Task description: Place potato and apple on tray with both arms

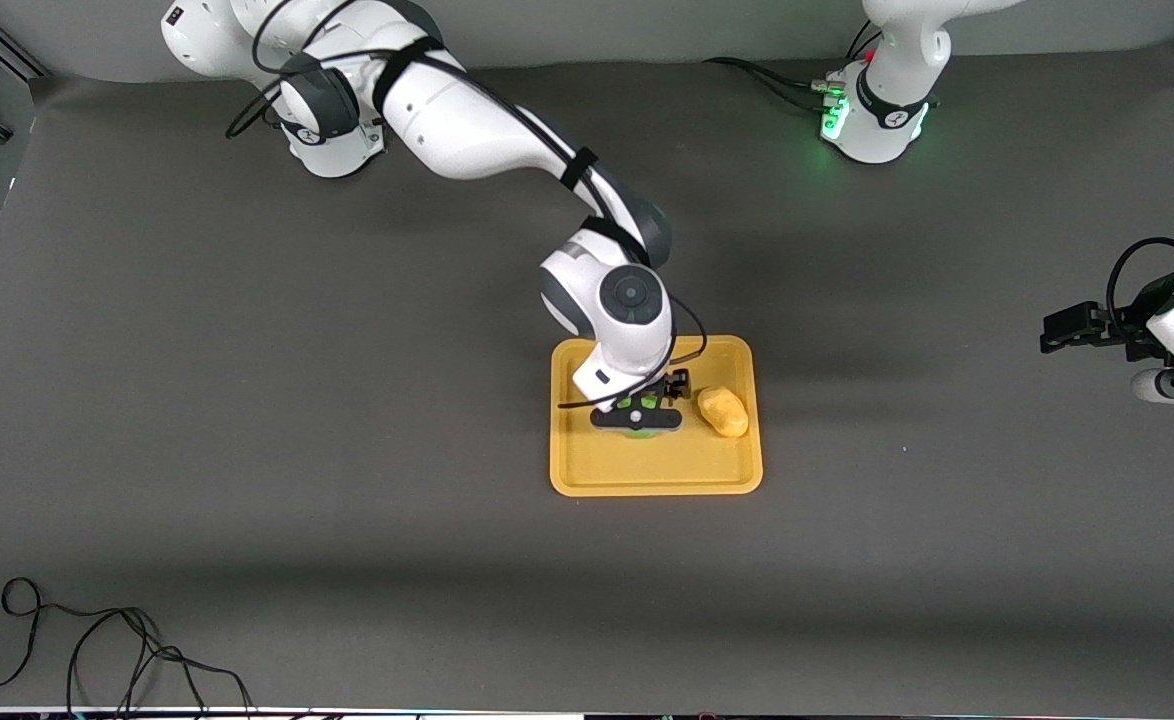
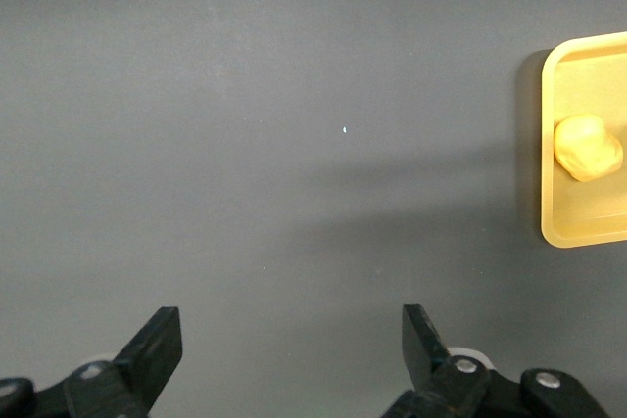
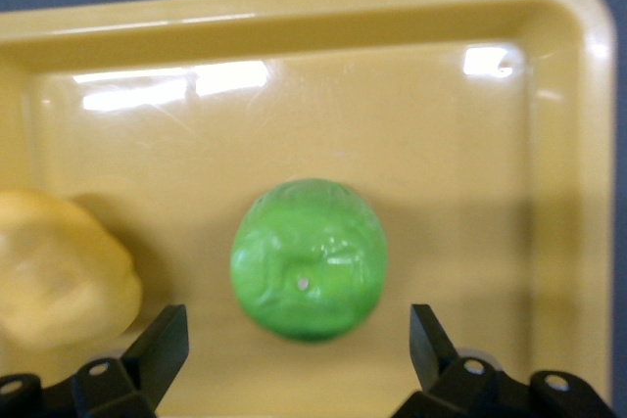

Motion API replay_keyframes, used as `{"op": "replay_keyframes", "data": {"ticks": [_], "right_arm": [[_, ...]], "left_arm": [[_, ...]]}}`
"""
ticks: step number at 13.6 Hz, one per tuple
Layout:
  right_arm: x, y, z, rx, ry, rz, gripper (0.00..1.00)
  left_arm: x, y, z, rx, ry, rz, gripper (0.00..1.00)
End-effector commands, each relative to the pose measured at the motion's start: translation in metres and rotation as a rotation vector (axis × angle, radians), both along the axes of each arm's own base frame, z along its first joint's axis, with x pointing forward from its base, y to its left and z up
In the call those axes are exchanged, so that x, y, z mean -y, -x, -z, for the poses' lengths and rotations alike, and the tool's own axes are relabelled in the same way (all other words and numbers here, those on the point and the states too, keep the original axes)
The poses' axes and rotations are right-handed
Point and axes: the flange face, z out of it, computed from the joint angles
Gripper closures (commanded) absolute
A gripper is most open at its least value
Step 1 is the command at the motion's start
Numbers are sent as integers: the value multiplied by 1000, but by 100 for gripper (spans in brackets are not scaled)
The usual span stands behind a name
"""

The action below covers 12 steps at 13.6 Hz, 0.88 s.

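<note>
From the front view, the right arm reaches from its base down over the tray (image 1: 587,470), and the right gripper (image 1: 637,418) hangs low over the tray's middle. The apple (image 1: 637,432) lies directly under that gripper, only a green sliver showing around the black fingers. The potato (image 1: 724,410) rests on the tray just beside the apple, toward the left arm's end of the table, apart from the gripper. Both items are inside the raised rim. The left arm waits at its own end of the table, well apart from the tray, with the left gripper (image 1: 1057,330) above the bare dark mat; this view does not show how its fingers stand.

In the left wrist view, the left gripper (image 2: 292,354) is spread wide with nothing between its fingers (image 2: 157,345), only grey mat beneath. Farther off, one edge of the tray (image 2: 549,144) shows with the potato (image 2: 588,148) lying in it.

In the right wrist view, the right gripper (image 3: 299,349) is released, its two fingers (image 3: 162,345) standing wide on either side of the apple (image 3: 309,259) without touching it. The apple sits on the tray floor (image 3: 470,173), dimple up. The potato (image 3: 59,271) lies close beside it, a narrow gap between them, both well within the tray's rim.
</note>
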Motion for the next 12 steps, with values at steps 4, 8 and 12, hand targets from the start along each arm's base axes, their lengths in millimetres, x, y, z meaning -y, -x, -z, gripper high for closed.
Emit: {"op": "replay_keyframes", "data": {"ticks": [4,8,12], "right_arm": [[63,-2,-199,-60,-10,59,0],[190,-27,-275,-104,66,11,0],[308,-31,-308,-123,71,-7,0]], "left_arm": [[2,-1,-4,1,11,-2,0],[2,-2,-4,6,8,-2,0],[3,-2,-5,7,5,-18,0]]}}
